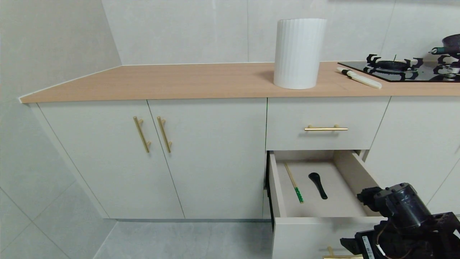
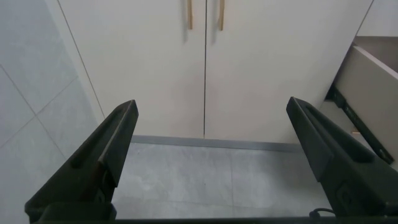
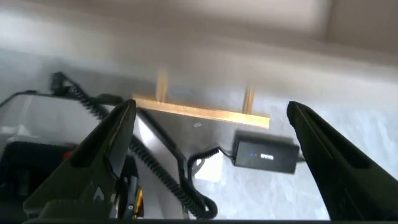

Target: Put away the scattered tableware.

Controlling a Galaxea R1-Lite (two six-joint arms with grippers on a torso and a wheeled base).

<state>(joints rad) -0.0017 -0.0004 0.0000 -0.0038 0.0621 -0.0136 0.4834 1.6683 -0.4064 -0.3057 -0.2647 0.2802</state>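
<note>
Looking into the open white drawer [image 1: 277,187] at the lower right of the head view, you've got a pair of wooden chopsticks with green tips [image 1: 294,182] and a black spoon [image 1: 318,184] lying side by side on its floor, apart from each other. Your right gripper [image 3: 210,109] hangs facing the drawer's slim brass bar handle [image 3: 186,109], fingers spread wide, nothing held, not touching the bar. Your left gripper [image 2: 211,104] is spread wide and empty too, low before the white double cabinet doors [image 2: 205,62]. At the upper right, a cream-bladed knife [image 1: 359,77] lies on the wooden countertop [image 1: 179,81] just beside the black gas hob [image 1: 395,70], near a tall white ribbed canister [image 1: 297,54]. By my read the tableware is already in the drawer, and you're at the stage of closing it. Next call: leave the knife on the counter where it lies, and push the drawer front shut with the right gripper.
</note>
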